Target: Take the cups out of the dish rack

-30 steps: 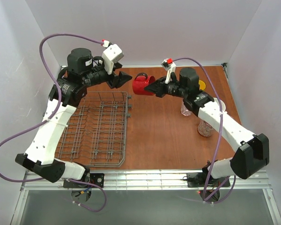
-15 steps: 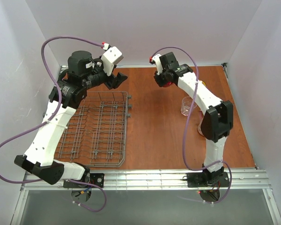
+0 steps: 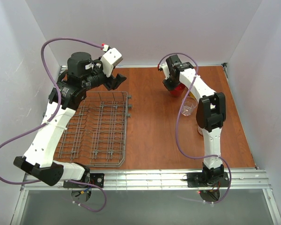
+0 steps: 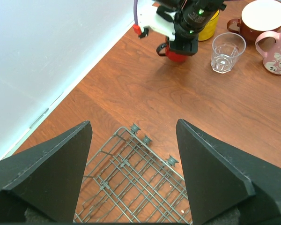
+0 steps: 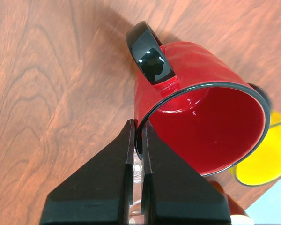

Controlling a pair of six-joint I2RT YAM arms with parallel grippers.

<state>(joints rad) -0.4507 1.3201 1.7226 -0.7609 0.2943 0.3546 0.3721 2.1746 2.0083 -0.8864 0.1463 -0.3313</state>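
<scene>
There, right gripper [image 5: 136, 135] tight on rim of glossy red mug [image 5: 193, 70]; left gripper [image 4: 133, 127] spread.

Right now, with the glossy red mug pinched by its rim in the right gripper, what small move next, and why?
Probably ease the right gripper straight down until the glossy red mug sits flat on the wooden table, then open. Its jaws are shut on the rim, whether the base touches down is unclear, and the yellow mug stands close beside it.
</scene>
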